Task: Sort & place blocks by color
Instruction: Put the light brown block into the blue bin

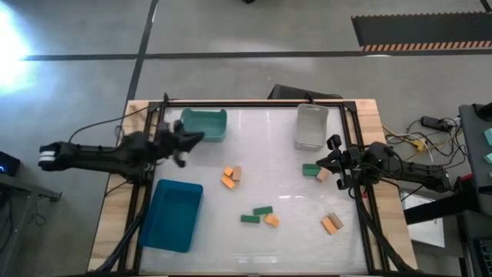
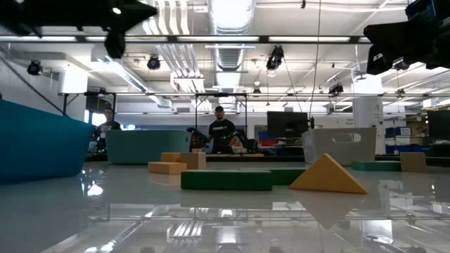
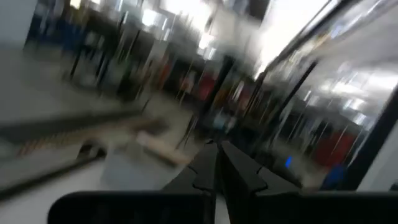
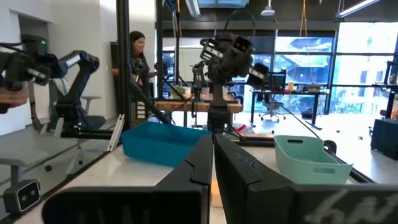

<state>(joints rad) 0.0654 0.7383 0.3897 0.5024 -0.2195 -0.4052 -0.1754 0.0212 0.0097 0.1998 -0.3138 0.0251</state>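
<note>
The blocks lie scattered on the glossy white table. Two orange blocks [image 1: 227, 181] and a tan one [image 1: 237, 173] are near the middle. Two green blocks [image 1: 263, 210] lie with an orange one [image 1: 271, 221] nearer the front, and an orange-tan pair [image 1: 331, 224] sits to the right. A green block [image 1: 310, 169] and a tan block [image 1: 323, 175] lie just left of my right gripper [image 1: 332, 161]. That gripper is raised and shut [image 4: 212, 152], holding nothing. My left gripper [image 1: 184, 143] hovers beside the teal bin [image 1: 204, 125], also shut [image 3: 217, 167] and empty.
A blue bin [image 1: 174, 215] stands at the near left, and a grey bin [image 1: 311, 125] at the far right beside the teal one. A black frame [image 1: 254, 102] runs along the table's far edge and sides. People stand in the room beyond the table [image 2: 222, 130].
</note>
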